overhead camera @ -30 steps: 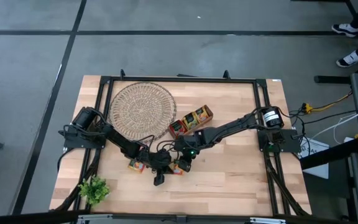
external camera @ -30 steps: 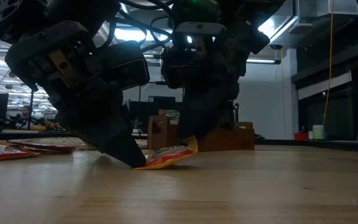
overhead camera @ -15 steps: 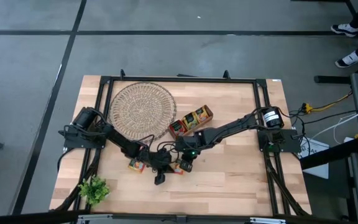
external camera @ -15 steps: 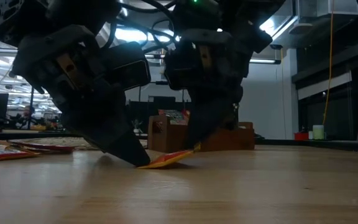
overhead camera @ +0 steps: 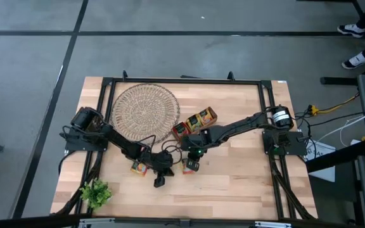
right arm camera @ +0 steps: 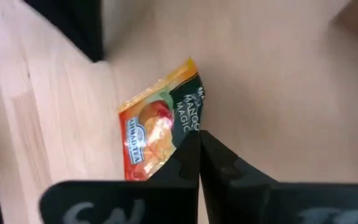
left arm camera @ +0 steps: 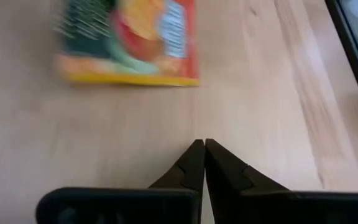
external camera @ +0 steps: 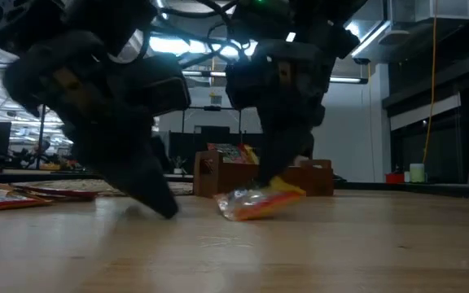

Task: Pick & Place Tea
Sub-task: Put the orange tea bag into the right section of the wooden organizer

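near the middle of the surface (overhead camera: 233, 180), the right end effector (right arm camera: 197, 140) pinches an orange sachet (right arm camera: 157, 127) by its edge, just lifted. the left end effector (left arm camera: 204, 148) rests closed and empty beside it. placing in the wooden tray (overhead camera: 194, 122) remains; another sachet (overhead camera: 138, 168) waits.

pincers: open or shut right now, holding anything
Left pincer: shut, empty, beside a sachet.
Right pincer: shut on the orange sachet, lifted just off the table.
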{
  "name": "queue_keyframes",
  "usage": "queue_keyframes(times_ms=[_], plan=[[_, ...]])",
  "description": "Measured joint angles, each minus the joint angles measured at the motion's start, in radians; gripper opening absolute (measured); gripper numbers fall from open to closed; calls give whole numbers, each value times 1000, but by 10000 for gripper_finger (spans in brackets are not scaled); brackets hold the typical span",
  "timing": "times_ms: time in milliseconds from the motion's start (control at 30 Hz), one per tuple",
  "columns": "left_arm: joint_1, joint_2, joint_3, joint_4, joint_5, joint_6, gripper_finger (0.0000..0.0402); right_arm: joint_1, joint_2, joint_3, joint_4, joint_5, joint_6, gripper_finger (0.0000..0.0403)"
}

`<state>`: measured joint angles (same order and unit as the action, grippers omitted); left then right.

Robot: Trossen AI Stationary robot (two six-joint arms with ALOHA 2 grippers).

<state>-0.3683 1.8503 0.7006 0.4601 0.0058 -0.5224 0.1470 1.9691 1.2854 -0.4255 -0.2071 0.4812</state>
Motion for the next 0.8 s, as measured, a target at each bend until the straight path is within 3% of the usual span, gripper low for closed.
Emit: queue_keyframes(times_ms=[300, 600, 800], plan=[[-1, -58, 2, -118, -8, -2, 11, -25, -157, 1, -129, 115, -89, 2], [0, -60, 4, -112, -15, 13, 11, -108, -317, 1, -274, 360, -227, 1], [11, -61, 5, -128, -23, 35, 11, -192, -392, 1, -340, 468, -345, 1]])
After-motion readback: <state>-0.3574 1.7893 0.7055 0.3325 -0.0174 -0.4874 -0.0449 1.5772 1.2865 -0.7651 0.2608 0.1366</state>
